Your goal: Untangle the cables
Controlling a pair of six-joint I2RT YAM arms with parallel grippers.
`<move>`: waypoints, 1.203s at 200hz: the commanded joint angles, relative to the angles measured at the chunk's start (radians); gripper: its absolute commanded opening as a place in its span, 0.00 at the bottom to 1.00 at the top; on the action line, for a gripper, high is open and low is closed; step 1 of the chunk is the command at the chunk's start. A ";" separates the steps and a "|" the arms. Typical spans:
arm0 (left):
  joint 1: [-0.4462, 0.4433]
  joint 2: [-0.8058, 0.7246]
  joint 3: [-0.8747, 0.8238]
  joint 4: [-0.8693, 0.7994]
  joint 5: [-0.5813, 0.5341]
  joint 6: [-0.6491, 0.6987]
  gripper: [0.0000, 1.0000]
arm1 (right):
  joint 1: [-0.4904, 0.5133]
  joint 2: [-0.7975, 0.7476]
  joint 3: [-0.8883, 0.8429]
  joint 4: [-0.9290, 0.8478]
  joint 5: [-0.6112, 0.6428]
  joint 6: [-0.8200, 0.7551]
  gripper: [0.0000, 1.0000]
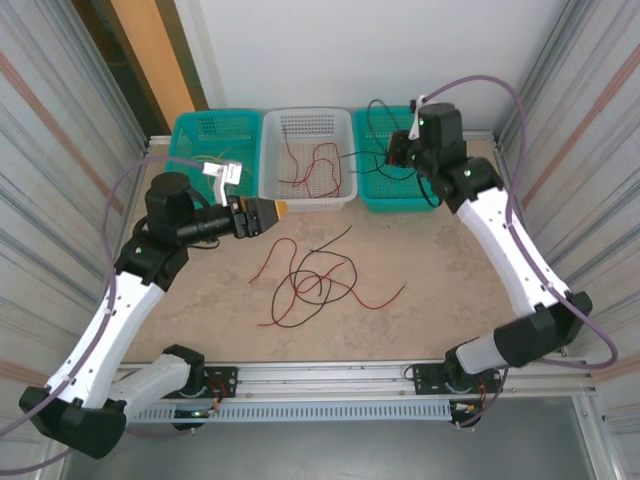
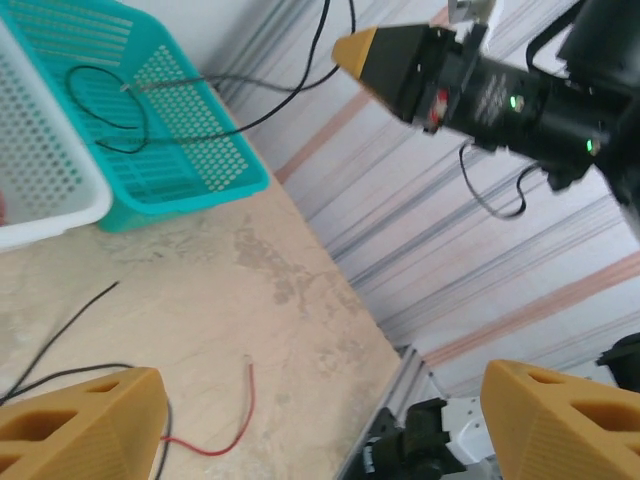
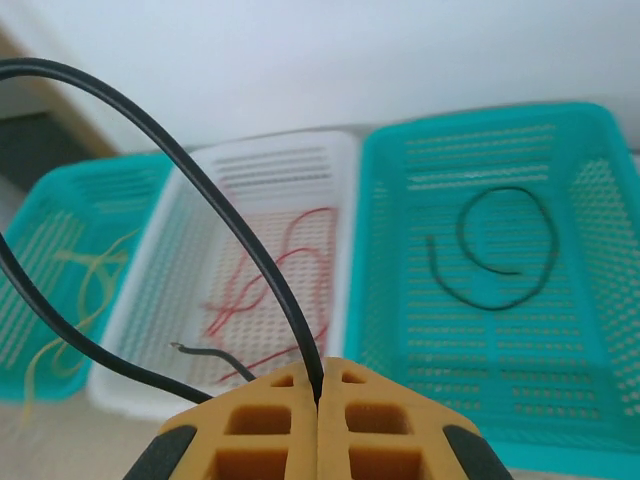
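The right gripper's point(image 3: 318, 385) fingers point(image 3: 250, 430) were clenched pad to pad, pinching a black cable point(image 3: 235, 240) in the seam between them. From there the strand rose in a tall loop and swept back down to the left, with a bare end poking out just above the pads. In the overhead view the right gripper point(image 1: 395, 150) hung over the right teal basket point(image 1: 372, 190) at the worktop's far right corner. A second black cable point(image 3: 500, 250) lay curled on that basket's floor.

The left gripper point(image 2: 320, 400) was released, its two orange fingers point(image 2: 80, 425) standing wide apart with nothing between them. Below them lay the bare worktop point(image 2: 300, 300), a red cable end point(image 2: 235, 432) and a loose black strand point(image 2: 70, 320). From above, the left gripper point(image 1: 265, 214) sat just in front of the near left corner of the white basket point(image 1: 275, 190).

Three baskets stood side by side along the far edge of the worktop. The white basket, in the middle, held red cables point(image 1: 318, 165). The left teal basket point(image 1: 190, 130) held yellowish strands point(image 3: 80, 290), seen from the right wrist. A tangle of red and black cables point(image 1: 315, 282) lay near the middle of the worktop, well apart from the baskets, loops of both colours crossing over one another. One red tail ran out toward the right, and a black tail ran toward the far edge.
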 commanded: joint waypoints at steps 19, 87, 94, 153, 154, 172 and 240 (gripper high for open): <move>0.018 -0.048 0.014 -0.210 -0.158 0.146 0.83 | -0.137 0.252 0.104 -0.163 -0.055 0.114 0.11; 0.021 -0.169 -0.086 -0.274 -0.188 0.146 0.99 | -0.081 0.295 0.179 -0.351 0.058 0.136 0.59; 0.022 -0.166 -0.085 -0.278 -0.180 0.142 0.99 | -0.071 0.261 0.157 -0.355 0.073 0.135 0.62; 0.021 -0.110 -0.115 -0.277 -0.156 0.102 0.99 | 0.088 -0.146 -0.204 -0.298 0.143 0.180 0.64; 0.021 -0.109 -0.118 -0.277 -0.158 0.101 0.99 | 0.091 -0.154 -0.215 -0.295 0.144 0.182 0.64; 0.016 -0.055 -0.160 -0.273 -0.183 0.077 0.95 | 0.154 -0.288 -0.400 -0.252 0.135 0.226 0.66; -0.257 0.352 -0.154 -0.275 -0.331 0.052 0.51 | 0.231 -0.466 -0.864 -0.094 0.023 0.424 0.61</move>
